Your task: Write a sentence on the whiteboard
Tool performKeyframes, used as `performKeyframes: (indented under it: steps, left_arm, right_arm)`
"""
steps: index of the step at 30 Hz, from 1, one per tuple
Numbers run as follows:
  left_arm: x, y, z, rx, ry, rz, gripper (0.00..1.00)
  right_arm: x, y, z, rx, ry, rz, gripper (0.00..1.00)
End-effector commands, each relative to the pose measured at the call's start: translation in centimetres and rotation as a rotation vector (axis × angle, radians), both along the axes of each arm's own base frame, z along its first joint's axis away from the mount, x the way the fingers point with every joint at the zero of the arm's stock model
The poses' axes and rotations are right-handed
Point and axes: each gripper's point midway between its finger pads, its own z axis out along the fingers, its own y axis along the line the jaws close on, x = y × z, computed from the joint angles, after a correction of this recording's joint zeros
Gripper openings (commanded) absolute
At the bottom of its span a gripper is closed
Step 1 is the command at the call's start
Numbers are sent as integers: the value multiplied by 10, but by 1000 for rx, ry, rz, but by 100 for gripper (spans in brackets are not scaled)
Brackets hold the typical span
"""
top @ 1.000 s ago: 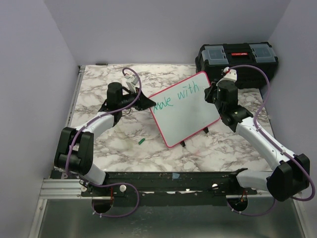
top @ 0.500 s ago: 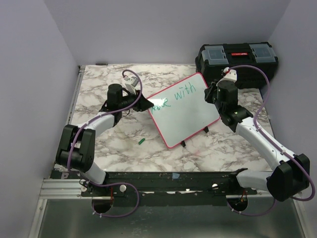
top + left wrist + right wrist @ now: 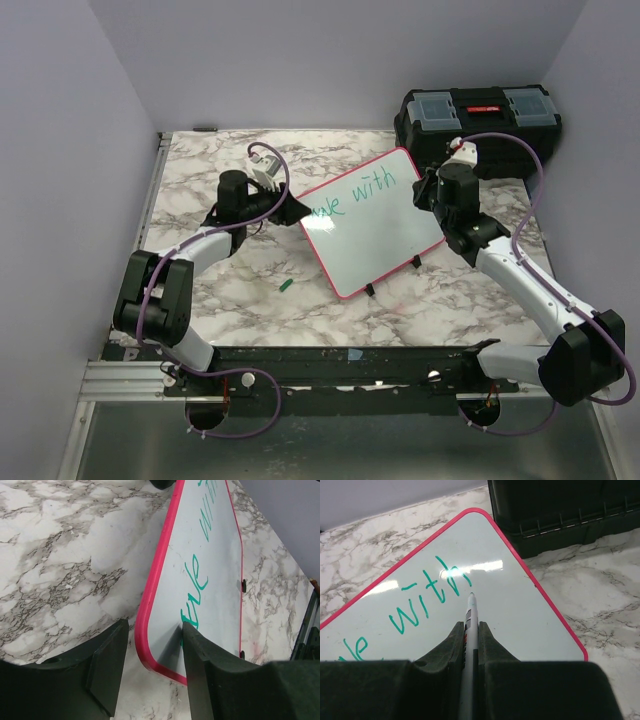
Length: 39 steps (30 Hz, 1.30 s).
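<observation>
Pen (image 3: 469, 622) tip just past "with"; bare board (image 3: 530, 615) lying rightward.
Top: on table (image 3: 200, 165) centre, long axis slanting up-right, nearest right gripper (image 3: 425, 192). Left wrist: left gripper (image 3: 151, 640) spread, straddling near corner. Right wrist: clenched on pen, pointing along the line.

A white marble-patterned tabletop (image 3: 190, 165) with grey and brown veins fills the middle of the overhead view. Three plain walls of pale lavender close it in: a left wall (image 3: 70, 140), a back wall (image 3: 330, 60) and a right wall (image 3: 605, 90). A black toolbox (image 3: 480, 112) with clear lid compartments and a red latch sits at the far right corner. A silver aluminium rail (image 3: 150, 200) runs along the table's left edge. Below the near edge lies a dull grey metal sheet (image 3: 330, 450). The light is soft and even, with only faint shadows
</observation>
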Motion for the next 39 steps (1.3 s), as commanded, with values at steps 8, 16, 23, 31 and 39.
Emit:
performKeyframes:
  steps: [8, 16, 23, 31, 39]
  left_arm:
    - [-2, 8, 14, 12, -67, 28, 58]
    - [-6, 9, 22, 9, -84, 26, 67]
    - [-9, 13, 34, 7, -98, 51, 80]
    - [-16, 14, 59, 3, -130, 37, 81]
    - [-7, 11, 90, 34, -135, -36, 82]
  right_arm:
    - [-3, -5, 0, 5, -2, -20, 1]
    - [-5, -7, 2, 1, -12, -22, 1]
    - [-9, -9, 12, -3, -30, -16, 1]
    - [-17, -8, 26, -10, -43, 16, 1]
    - [-29, 6, 37, 18, -38, 118, 1]
